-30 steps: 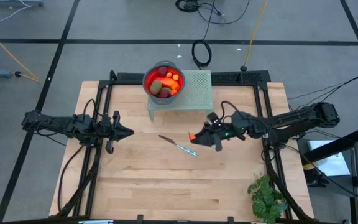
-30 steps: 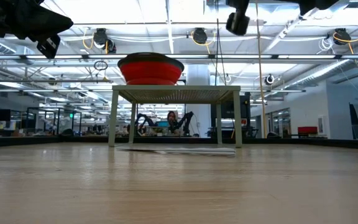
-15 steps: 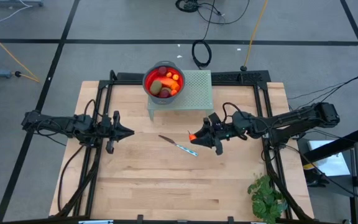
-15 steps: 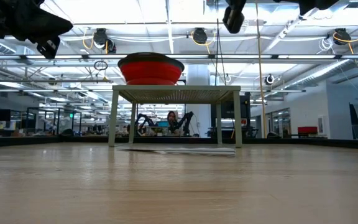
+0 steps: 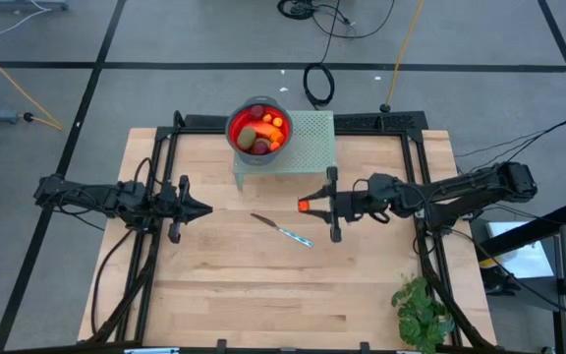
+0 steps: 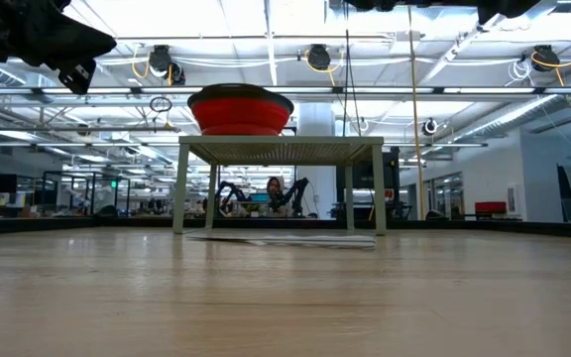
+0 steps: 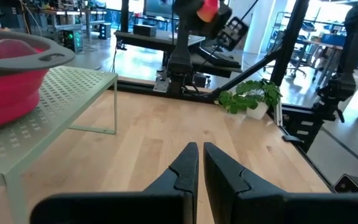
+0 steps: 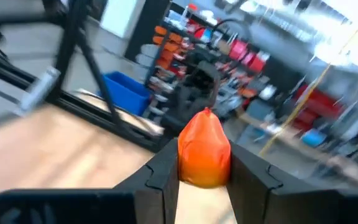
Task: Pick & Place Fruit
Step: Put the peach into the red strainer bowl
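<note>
Right wrist view: an orange fruit piece (image 8: 204, 149) sits clamped between the fingers of the right gripper (image 5: 308, 206), carried above the table, well short of the red bowl (image 5: 257, 129) on the green stand (image 5: 308, 143). Several fruits already lie in that bowl; this one remains to deliver. Left gripper (image 5: 202, 208) waits, closed and empty.

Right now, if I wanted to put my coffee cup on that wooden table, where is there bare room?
The near half, between the knife and the front edge, is bare wood, bordered by the plant. It is crowded at the back: the green rack with the red bowl, the left gripper, and the right gripper holding an orange fruit.
</note>
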You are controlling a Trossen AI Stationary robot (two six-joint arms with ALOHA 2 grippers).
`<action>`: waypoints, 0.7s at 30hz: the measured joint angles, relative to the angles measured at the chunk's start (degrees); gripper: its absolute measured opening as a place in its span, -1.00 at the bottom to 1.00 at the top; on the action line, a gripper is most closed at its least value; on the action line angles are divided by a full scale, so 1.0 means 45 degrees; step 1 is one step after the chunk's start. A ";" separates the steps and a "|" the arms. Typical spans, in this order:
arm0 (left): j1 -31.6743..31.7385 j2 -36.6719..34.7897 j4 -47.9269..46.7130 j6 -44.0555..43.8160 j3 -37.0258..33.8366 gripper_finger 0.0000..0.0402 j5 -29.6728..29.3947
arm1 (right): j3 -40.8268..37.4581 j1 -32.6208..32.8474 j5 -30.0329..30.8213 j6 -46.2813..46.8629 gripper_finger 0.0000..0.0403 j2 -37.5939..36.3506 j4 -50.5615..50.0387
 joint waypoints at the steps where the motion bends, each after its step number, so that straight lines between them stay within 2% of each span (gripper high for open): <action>1: 0.0000 0.0000 0.0000 0.0000 0.0000 -0.88 -0.0041 | 0.0000 -0.0119 0.0019 -0.0665 -0.50 0.0000 0.0128; 5: 0.0000 0.0022 0.0000 0.0000 0.0000 -0.88 -0.0630 | 0.0000 -0.0687 0.0691 -0.2223 -0.50 0.0000 0.0633; 10: 0.0000 0.0024 -0.0021 -0.0005 0.0000 -0.88 -0.1648 | 0.0000 -0.1474 0.0656 -0.3313 -0.50 0.0000 0.0745; 15: 0.0005 0.0024 -0.0134 -0.0050 -0.0003 -0.88 -0.2402 | 0.0053 -0.2336 0.0641 -0.2889 -0.50 0.0000 0.0722; 21: 0.0000 0.0024 -0.0426 -0.0434 0.0000 -0.88 -0.3099 | 0.1248 -0.3497 0.0578 -0.2010 -0.50 0.0175 -0.0113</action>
